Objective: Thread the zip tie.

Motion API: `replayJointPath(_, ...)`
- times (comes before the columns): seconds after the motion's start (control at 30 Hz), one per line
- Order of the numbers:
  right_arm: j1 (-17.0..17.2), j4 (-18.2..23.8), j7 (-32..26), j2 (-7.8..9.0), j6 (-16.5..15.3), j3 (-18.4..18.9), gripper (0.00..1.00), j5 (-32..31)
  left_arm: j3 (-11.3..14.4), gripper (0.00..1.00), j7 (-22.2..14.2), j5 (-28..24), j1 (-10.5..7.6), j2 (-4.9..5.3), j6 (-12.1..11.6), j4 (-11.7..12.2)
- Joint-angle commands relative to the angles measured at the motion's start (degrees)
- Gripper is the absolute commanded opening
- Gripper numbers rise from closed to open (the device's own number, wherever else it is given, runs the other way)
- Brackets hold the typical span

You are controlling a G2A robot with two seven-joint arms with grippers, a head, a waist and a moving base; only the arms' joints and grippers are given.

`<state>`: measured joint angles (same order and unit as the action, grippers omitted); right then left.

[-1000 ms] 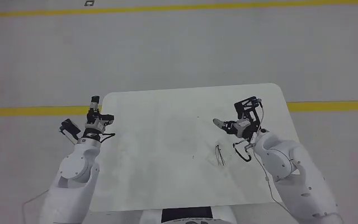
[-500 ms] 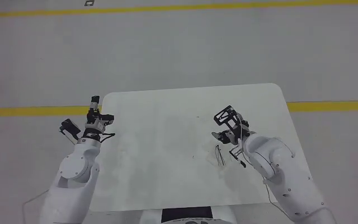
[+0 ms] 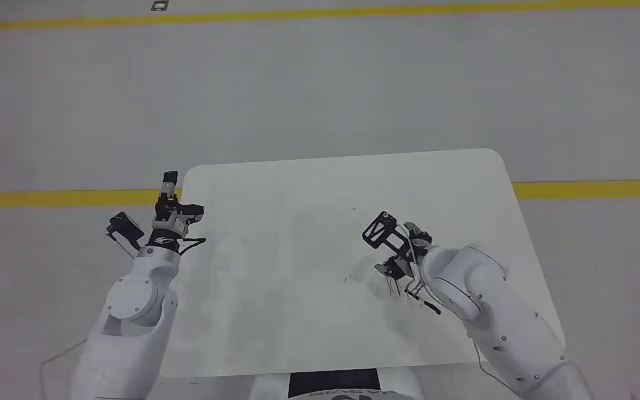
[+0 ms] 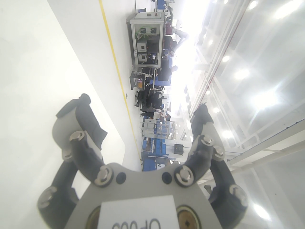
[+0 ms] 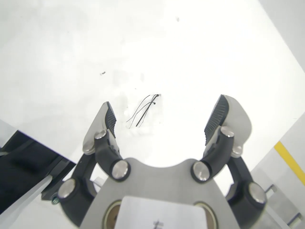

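Zip tie (image 5: 145, 110) lies beneath the spread right hand (image 5: 164, 103).

Probably a factory hall (yellow floor line (image 3: 320, 13), rack (image 4: 147, 41)).

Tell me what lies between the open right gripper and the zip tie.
Nothing: in the right wrist view, bare table runs between the right gripper and the zip tie.
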<state>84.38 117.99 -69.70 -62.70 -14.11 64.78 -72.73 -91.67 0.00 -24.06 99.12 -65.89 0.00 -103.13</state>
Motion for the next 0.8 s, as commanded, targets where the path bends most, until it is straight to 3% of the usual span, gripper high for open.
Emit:
replayJointPath(0.0,0.0,0.0,0.0,0.0,0.0,0.01,1.0,-0.02,0.0,1.0,0.0,0.0,0.0,0.0,0.0,0.0)
replayJointPath(0.33,0.1,-0.24,-0.29,0.01,-0.3,-0.16,1.0,0.13,0.0,1.0,0.0,0.0,0.0,0.0,0.0,0.0)
replayJointPath(0.47,-1.05,-0.26,-4.89,-0.12,0.2,-0.38,1.0,3.66,0.0,1.0,0.0,0.0,0.0,0.0,0.0,0.0)
replayJointPath(0.57,-1.91,0.28,-8.15,-0.35,2.84,-0.49,1.0,7.36,0.0,1.0,0.0,0.0,0.0,0.0,0.0,0.0)
replayJointPath(0.63,-1.99,-0.74,-9.94,-0.49,6.43,-0.83,1.0,10.96,0.0,1.0,0.0,0.0,0.0,0.0,0.0,0.0)
replayJointPath(0.77,-2.49,-0.99,-9.94,-0.41,7.46,-2.15,1.0,11.75,0.0,1.0,0.0,0.0,0.0,0.0,0.0,0.0)
